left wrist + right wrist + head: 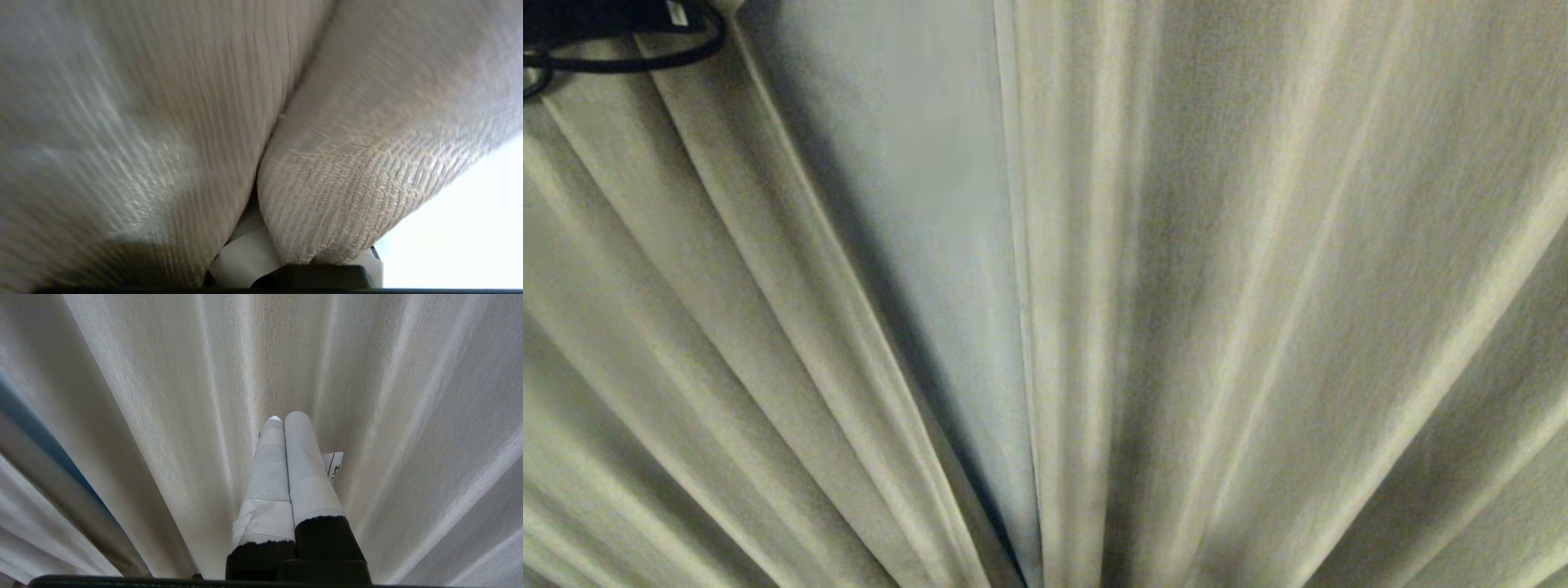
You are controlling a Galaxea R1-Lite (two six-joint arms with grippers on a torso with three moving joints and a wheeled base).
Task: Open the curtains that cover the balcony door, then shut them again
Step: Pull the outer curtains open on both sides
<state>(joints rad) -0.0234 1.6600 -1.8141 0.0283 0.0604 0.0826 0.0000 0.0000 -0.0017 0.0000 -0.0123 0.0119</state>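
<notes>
The cream pleated curtains (1258,286) fill the head view. Between the left panel (686,286) and the right panel's hemmed edge (1013,245) a wedge-shaped gap opens on a pale grey-blue smooth surface (915,204). I cannot tell whether that surface is the balcony door. In the left wrist view, woven cloth (347,171) bulges in two folds over my left gripper (269,261). One white-taped finger (249,255) shows below the crease and the tips are covered. My right gripper (284,416) is shut and empty, its taped fingers pressed together and pointing at the fabric (163,416).
A black cable and part of my left arm (621,41) cross the top left corner of the head view. Bright daylight (470,228) shows past the cloth's edge in the left wrist view. A small paper tag (335,463) sticks out beside the right fingers.
</notes>
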